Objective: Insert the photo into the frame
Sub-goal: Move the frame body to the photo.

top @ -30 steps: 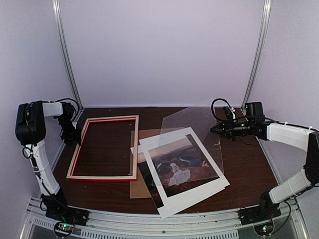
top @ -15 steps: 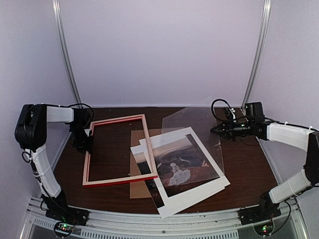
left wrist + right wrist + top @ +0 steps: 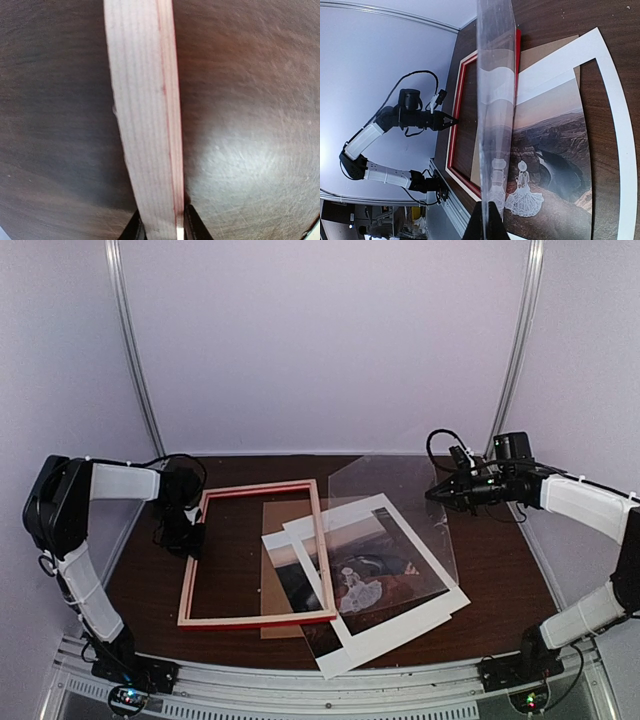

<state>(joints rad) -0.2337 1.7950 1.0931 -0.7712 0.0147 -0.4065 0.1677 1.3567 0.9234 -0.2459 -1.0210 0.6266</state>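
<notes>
On the desk [image 3: 500, 570] the frame [image 3: 260, 619] lies pale side up, its right rail across the photo's [image 3: 370, 575] left part. The left pincer [image 3: 194, 539] is clamped on its left rail. The right pincer [image 3: 437, 494] grips the clear sheet [image 3: 400, 490] above the photo. This looks like positioning; next, square the frame and print. The board [image 3: 285, 520] is mostly hidden.

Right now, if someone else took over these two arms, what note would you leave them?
Left end effector: shut on the frame, pale side up, its right rail across the photo.
Right end effector: shut on the clear sheet, tilted above the photo.
Done: photo not in the frame.
Left: align and seat the photo.
</notes>
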